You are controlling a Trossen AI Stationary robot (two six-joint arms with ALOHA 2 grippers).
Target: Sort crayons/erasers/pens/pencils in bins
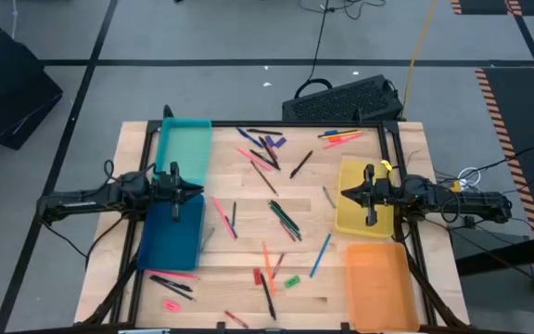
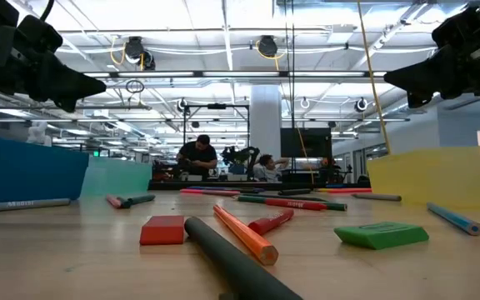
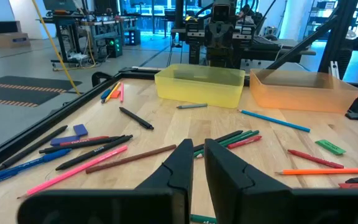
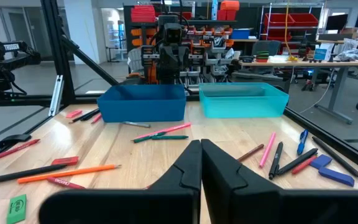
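Four translucent bins (image 1: 183, 148), crayons (image 1: 266, 261) scattered

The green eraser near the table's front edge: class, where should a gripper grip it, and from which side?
Likely from straight above, fingers closing across the narrow width of the green eraser at its middle. It lies flat and low on the table, leaving little side face to catch.

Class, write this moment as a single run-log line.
left gripper: slightly open, above dark blue bin | right gripper: shut, above yellow bin | holding: nothing | sorting: not started
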